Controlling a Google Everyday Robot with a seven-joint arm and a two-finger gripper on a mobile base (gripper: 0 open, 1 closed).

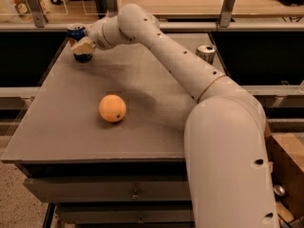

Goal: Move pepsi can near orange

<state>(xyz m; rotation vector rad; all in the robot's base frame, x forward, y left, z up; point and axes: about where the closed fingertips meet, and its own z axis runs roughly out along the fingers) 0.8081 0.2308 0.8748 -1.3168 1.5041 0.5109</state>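
The pepsi can (pixel 76 33), dark blue with a silver top, stands upright at the far left corner of the grey table (pixel 57 127). My gripper (pixel 81 47) is at the can, in front of its middle, so only the can's top and base show. The orange (pixel 112 108) lies on the table nearer the front, well apart from the can and a little to its right. My white arm reaches from the lower right across the table to the can.
A shorter silver can (pixel 206 52) stands near the table's far right edge, behind my arm. A counter with glass panels and posts (pixel 228 4) runs along the back. Drawers (pixel 135 191) sit under the table's front edge.
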